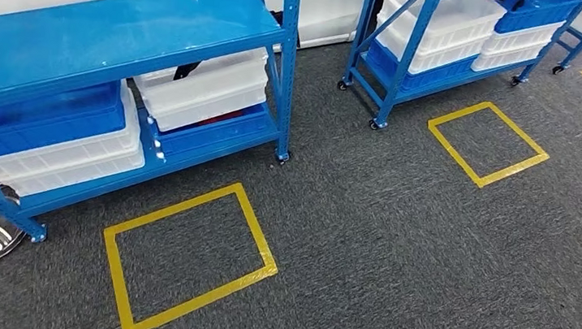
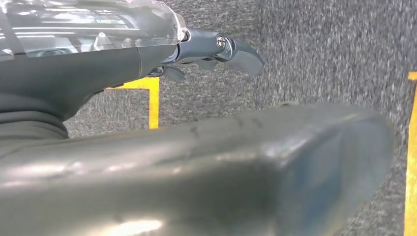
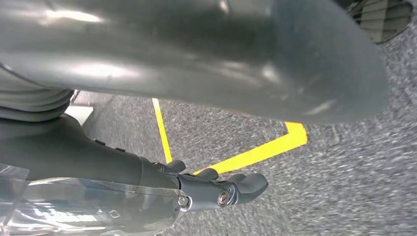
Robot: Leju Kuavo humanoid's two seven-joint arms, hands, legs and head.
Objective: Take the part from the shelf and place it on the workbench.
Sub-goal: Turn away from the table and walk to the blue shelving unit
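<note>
Blue steel shelf (image 1: 122, 32) at ten o'clock, unreached; part unfetched. Left hand (image 2: 216, 51), right hand (image 3: 216, 189) hang empty, fingers loosely curled.

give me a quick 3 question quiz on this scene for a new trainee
1. True or false: the near blue shelf holds white bins under its top board.
2. Multiple choice: the yellow tape square in front of that shelf lies on A) grey carpet B) a wooden bench C) a white bin.
3. Fill in: in the wrist views, the left robot hand and right robot hand hang over the ____ holding nothing.

Key: 1 true; 2 A; 3 carpet
</note>
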